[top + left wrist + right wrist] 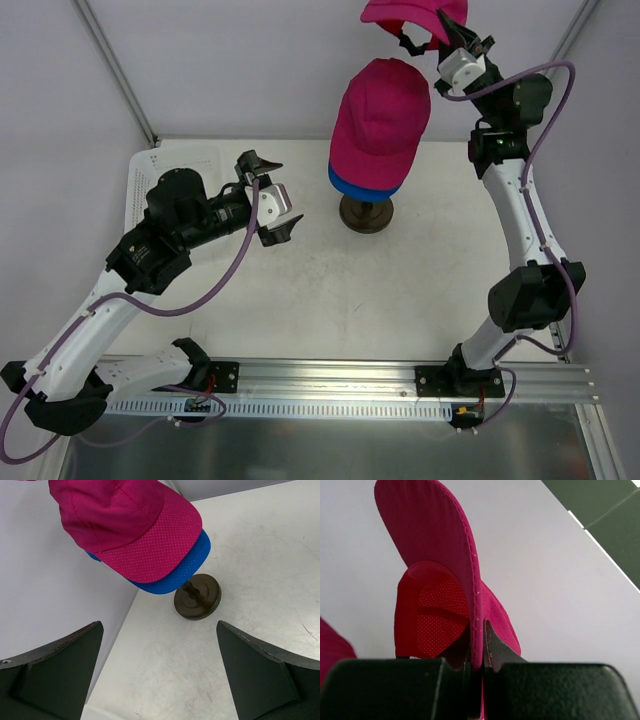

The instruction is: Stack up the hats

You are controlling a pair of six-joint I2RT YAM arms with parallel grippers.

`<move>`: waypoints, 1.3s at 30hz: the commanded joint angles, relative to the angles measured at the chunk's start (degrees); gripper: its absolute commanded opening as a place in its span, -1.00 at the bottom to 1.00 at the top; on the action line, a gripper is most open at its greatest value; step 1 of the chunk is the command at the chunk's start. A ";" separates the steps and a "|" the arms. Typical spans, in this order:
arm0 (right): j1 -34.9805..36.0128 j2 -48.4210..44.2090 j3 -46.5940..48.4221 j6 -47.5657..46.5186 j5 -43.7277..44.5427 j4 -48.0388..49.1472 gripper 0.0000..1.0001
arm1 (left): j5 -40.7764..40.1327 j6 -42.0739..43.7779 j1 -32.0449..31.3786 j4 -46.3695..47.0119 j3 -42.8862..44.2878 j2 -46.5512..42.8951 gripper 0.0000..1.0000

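Note:
A magenta cap (pixel 382 120) sits on top of a royal blue cap (pixel 352 187) on a head stand with a dark round base (pixel 366 213). Both caps show in the left wrist view, the magenta one (pixel 131 525) over the blue brim (pixel 185 570). My right gripper (pixel 452 38) is shut on the edge of a second magenta cap (pixel 408 14) and holds it high, behind and above the stack; that cap (pixel 440 590) fills the right wrist view. My left gripper (pixel 272 196) is open and empty, left of the stand.
A white perforated basket (pixel 170 165) lies at the back left under the left arm. White walls close the back and the sides. The aluminium rail (pixel 330 385) with both arm bases runs along the near edge.

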 commanded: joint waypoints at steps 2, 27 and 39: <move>-0.83 3.43 7.39 2.08 1.59 4.69 -0.99 | 0.38 -1.00 0.61 1.97 0.55 -0.39 0.98; -0.83 -9.48 -21.42 -0.55 -7.20 23.58 -0.99 | 1.53 -3.81 1.05 1.35 0.02 1.71 0.98; -0.48 -12.12 -30.83 -5.30 -11.42 26.48 -0.99 | 0.91 -6.09 1.05 0.83 1.60 4.62 0.98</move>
